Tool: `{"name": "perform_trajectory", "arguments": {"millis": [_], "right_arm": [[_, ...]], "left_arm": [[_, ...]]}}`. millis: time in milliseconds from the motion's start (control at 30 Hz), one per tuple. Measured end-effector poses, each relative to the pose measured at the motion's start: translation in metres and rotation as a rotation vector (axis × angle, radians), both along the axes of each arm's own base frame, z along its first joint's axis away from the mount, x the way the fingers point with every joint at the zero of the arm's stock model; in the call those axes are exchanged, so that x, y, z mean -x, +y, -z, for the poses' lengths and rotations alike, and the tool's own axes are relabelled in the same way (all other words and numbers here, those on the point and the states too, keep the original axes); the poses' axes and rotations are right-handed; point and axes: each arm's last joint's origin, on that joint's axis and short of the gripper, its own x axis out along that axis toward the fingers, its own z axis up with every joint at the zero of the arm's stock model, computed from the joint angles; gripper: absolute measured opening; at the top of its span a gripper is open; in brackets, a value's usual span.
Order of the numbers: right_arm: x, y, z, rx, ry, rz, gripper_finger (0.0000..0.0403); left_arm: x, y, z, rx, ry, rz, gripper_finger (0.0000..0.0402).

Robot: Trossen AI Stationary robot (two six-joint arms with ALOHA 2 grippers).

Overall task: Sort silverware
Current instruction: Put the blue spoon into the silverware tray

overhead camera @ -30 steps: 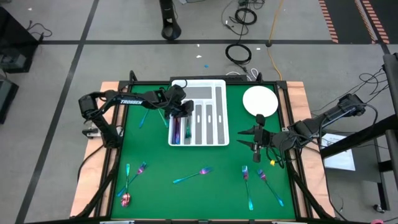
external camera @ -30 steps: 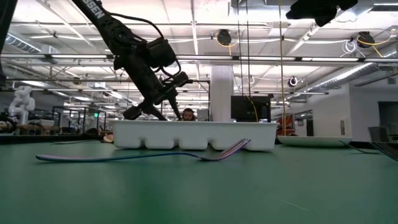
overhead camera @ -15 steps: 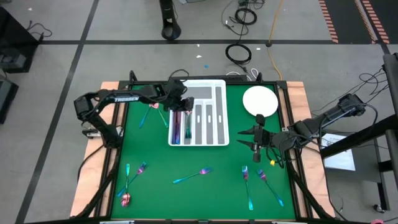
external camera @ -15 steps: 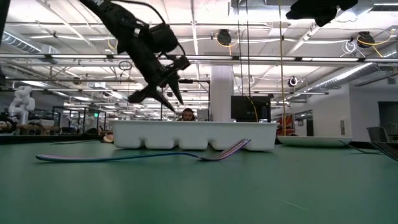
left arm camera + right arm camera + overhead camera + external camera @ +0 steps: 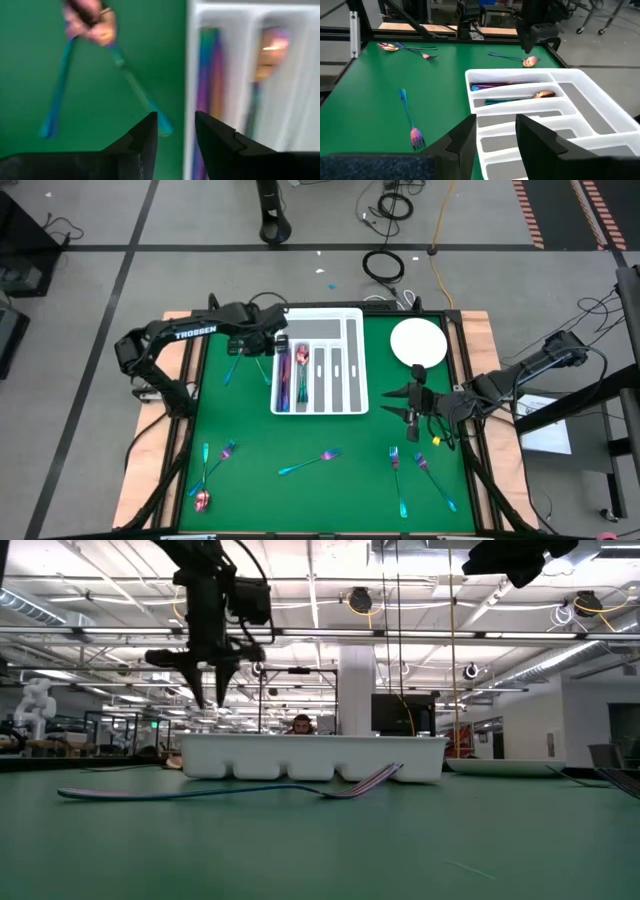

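Observation:
The white tray [image 5: 320, 313] stands at the table's far middle. Iridescent silverware lies in its leftmost compartment [image 5: 283, 388], and a spoon [image 5: 300, 365] lies in the second one. My left gripper [image 5: 267, 345] hangs open, pointing straight down, just left of the tray's left wall [image 5: 190, 50]; nothing is between its fingers [image 5: 176, 117]. Beneath and beside it two spoons [image 5: 235, 360] lie crossed on the green mat [image 5: 90, 22]. My right gripper [image 5: 400, 408] waits open in the air right of the tray [image 5: 495, 125].
A round white plate [image 5: 417, 342] sits at the far right. Loose silverware lies along the near side: a fork in the middle [image 5: 310, 463], a fork and a spoon at the near left [image 5: 212, 470], two forks at the near right [image 5: 415, 475].
My left gripper has risen out of the tray and swung toward the table's left edge, tipping from a slant to pointing straight down. The spoon in the tray's second compartment, covered by the gripper before, now shows.

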Motion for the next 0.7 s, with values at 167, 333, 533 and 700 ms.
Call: {"name": "perform_trajectory", "arguments": {"millis": [167,333,533,700], "right_arm": [[0.000,0.002,0.001,-0.032,0.014,-0.065,0.0125],[0.000,0.003,0.002,-0.056,0.027,-0.076,0.0125],[0.002,0.002,0.006,-0.068,0.066,-0.060,0.0125],[0.003,0.001,0.006,-0.066,0.073,-0.059,0.0125]], "left_arm": [[0.011,0.004,0.015,0.074,0.037,-0.035,0.0132],[0.020,0.009,0.026,0.090,0.061,-0.066,0.0132],[0.029,0.016,0.044,0.084,0.061,-0.114,0.0132],[0.033,0.019,0.057,0.068,0.029,-0.156,0.0132]]}}
